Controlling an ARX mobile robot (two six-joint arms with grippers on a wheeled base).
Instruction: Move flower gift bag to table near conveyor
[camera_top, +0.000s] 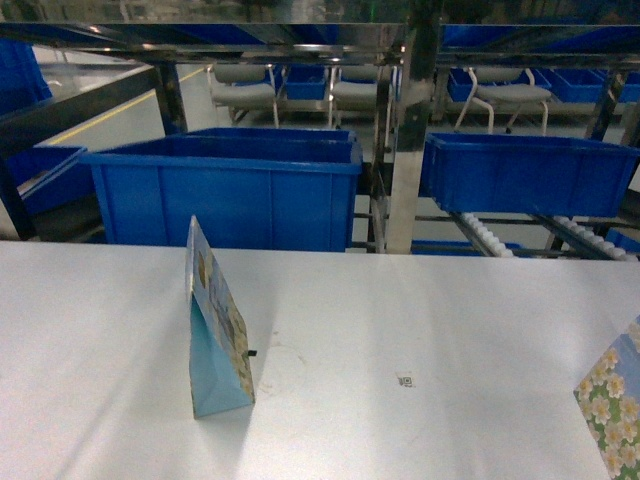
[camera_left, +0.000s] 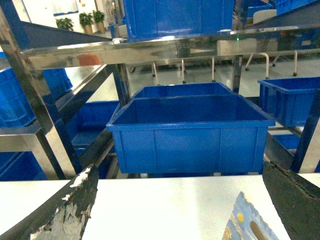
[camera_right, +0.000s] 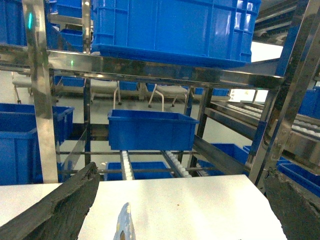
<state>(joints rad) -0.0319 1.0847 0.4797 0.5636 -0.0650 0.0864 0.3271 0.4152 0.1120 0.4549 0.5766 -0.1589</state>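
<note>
- The table, a plain white top, fills the whole lower half of the head view and shows as a white band along the bottom of both wrist views.
- The conveyor rack rises behind the table across the upper half of the head view: shiny steel posts and rails, with white rollers sloping down at right centre. In the right wrist view two roller lanes run toward the table's far edge at centre.
- A large blue bin sits in the rack at left centre of the head view, just behind the table edge; it fills the middle of the left wrist view.
- A second blue bin rests on the rollers at right centre of the head view.
- The flower gift bag stands upright on the table, lower left of centre in the head view, its narrow edge toward the camera, well short of the far edge. Its top pokes in at the bottom right of the left wrist view.
- Another flowered bag is cut off by the lower right corner of the head view.
- Left gripper: dark worn fingers spread at both lower corners, jaws released, nothing between them but table and the bag's top.
- Right gripper: fingers likewise wide apart, jaws released, a thin bag edge rising at bottom centre, untouched.
- A small dark mark lies on the table near centre.
</note>
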